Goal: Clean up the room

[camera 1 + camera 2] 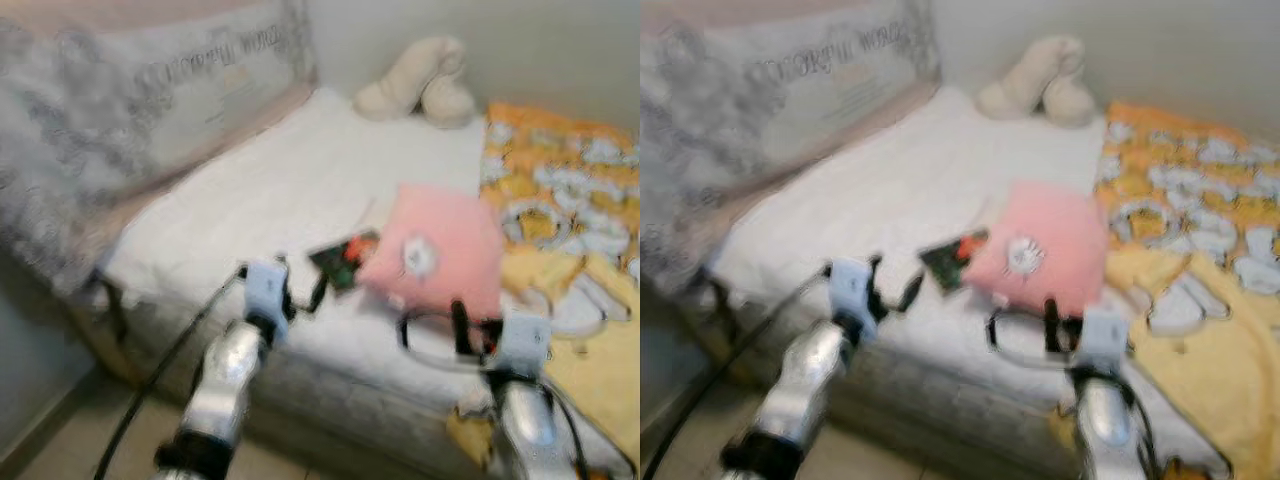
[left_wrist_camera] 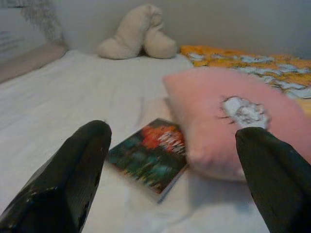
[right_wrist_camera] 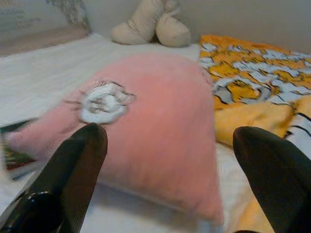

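Your left gripper (image 1: 283, 285) and right gripper (image 1: 478, 328) hover over the white-sheeted bed's (image 1: 270, 190) near edge, fingers spread wide, grasping nothing. Between them lie a square pink cushion with a white flower (image 1: 437, 253) and, touching its corner, a dark red-and-green picture book (image 1: 343, 260).

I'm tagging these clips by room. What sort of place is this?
Most likely a bedroom: a bed with a white sheet, a pink cushion, an orange patterned blanket and a cream soft toy by the wall.

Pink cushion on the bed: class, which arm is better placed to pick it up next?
Probably the right. Its open tool faces the pink cushion squarely, while the left tool points at the book.
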Available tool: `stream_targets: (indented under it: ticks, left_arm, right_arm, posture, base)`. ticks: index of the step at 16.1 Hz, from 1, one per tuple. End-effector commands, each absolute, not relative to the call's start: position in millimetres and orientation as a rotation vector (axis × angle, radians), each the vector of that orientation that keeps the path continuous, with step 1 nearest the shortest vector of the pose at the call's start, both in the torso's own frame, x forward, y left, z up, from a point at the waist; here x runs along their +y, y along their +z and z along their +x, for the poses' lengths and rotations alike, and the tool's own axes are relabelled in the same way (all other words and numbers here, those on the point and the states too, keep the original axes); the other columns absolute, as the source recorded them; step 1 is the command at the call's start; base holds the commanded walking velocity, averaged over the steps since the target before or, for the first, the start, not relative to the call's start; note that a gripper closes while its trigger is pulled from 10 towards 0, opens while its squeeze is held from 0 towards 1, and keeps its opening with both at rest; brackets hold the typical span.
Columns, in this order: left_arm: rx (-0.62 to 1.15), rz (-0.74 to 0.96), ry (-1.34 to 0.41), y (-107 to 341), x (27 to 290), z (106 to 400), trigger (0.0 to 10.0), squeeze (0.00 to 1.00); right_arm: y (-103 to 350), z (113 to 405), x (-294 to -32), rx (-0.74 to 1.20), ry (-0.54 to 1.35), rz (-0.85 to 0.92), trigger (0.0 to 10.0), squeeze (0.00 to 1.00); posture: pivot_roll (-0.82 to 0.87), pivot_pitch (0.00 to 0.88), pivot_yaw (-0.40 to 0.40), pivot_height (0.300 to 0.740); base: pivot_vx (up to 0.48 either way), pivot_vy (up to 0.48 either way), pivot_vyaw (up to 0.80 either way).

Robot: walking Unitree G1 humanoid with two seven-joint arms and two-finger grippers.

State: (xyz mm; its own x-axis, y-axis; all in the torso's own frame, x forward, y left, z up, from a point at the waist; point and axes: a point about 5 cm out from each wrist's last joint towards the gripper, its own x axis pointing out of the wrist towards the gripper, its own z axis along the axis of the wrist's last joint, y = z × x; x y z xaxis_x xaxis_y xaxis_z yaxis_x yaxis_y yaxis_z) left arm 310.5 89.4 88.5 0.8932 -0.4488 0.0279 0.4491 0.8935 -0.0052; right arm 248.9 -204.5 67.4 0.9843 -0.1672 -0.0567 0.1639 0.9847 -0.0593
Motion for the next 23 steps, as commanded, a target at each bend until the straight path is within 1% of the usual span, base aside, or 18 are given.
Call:
stream_targets:
  ticks: [1, 5, 8, 10, 11, 13, 16, 17, 20, 22, 23]
  left_arm:
    - [-0.049, 0.025, -0.463, 95, 93, 315, 10.0, 0.0]
    - [-0.024, 0.026, -0.428, 90, 95, 312, 10.0, 0.0]
    - [0.001, 0.013, -0.398, 85, 93, 311, 10.0, 0.0]
    - [0.012, -0.016, -0.376, 84, 94, 310, 10.0, 0.0]
    - [0.022, -0.066, -0.346, 83, 96, 308, 10.0, 0.0]
    - [0.036, -0.073, -0.307, 81, 97, 309, 10.0, 0.0]
    - [0.031, -0.068, -0.266, 86, 96, 318, 10.0, 0.0]
    - [0.02, -0.016, -0.245, 89, 97, 321, 10.0, 0.0]
    - [0.008, -0.02, -0.284, 93, 92, 321, 10.0, 0.0]
    - [0.022, -0.03, -0.259, 92, 93, 324, 10.0, 0.0]
    - [0.018, -0.043, -0.242, 94, 95, 325, 10.0, 0.0]
  right_arm:
    - [71, 253, -196, 0.042, -0.147, -0.063, 10.0, 0.0]
    - [70, 251, -202, 0.042, -0.183, -0.061, 10.0, 0.0]
    - [69, 249, -199, 0.041, -0.146, -0.053, 10.0, 0.0]
    - [67, 249, -197, 0.054, -0.142, -0.057, 10.0, 0.0]
    - [67, 249, -197, 0.056, -0.138, -0.054, 10.0, 0.0]
    - [67, 250, -197, 0.053, -0.135, -0.053, 10.0, 0.0]
    - [68, 252, -202, 0.061, -0.14, -0.072, 10.0, 0.0]
    - [68, 252, -204, 0.063, -0.152, -0.073, 10.0, 0.0]
    - [68, 250, -207, 0.068, -0.175, -0.079, 10.0, 0.0]
    - [67, 248, -207, 0.067, -0.18, -0.07, 10.0, 0.0]
    - [72, 253, -211, 0.063, -0.184, -0.078, 10.0, 0.0]
  posture:
    - [0.14, 0.0, -0.01, 0.736]
    - [0.13, 0.0, -0.006, 0.736]
    - [0.13, 0.0, -0.01, 0.736]
    - [0.13, 0.0, -0.007, 0.736]
    - [0.13, 0.0, -0.005, 0.736]
    - [0.13, 0.0, -0.009, 0.736]
    - [0.13, 0.0, -0.012, 0.736]
    - [0.12, 0.0, -0.012, 0.736]
    - [0.12, 0.0, -0.006, 0.736]
    - [0.11, 0.0, 0.002, 0.736]
    - [0.11, 0.0, 0.005, 0.736]
  base:
    - [0.0, 0.0, -0.78]
    - [0.0, 0.0, -0.71]
    - [0.0, 0.0, -0.7]
    - [0.0, 0.0, -0.21]
    - [0.439, 0.0, 0.0]
    - [0.444, 0.0, 0.0]
    - [0.449, 0.0, 0.0]
    - [0.446, 0.0, 0.0]
    - [0.449, 0.0, 0.0]
    - [0.446, 0.0, 0.0]
    - [0.454, 0.0, 0.0]
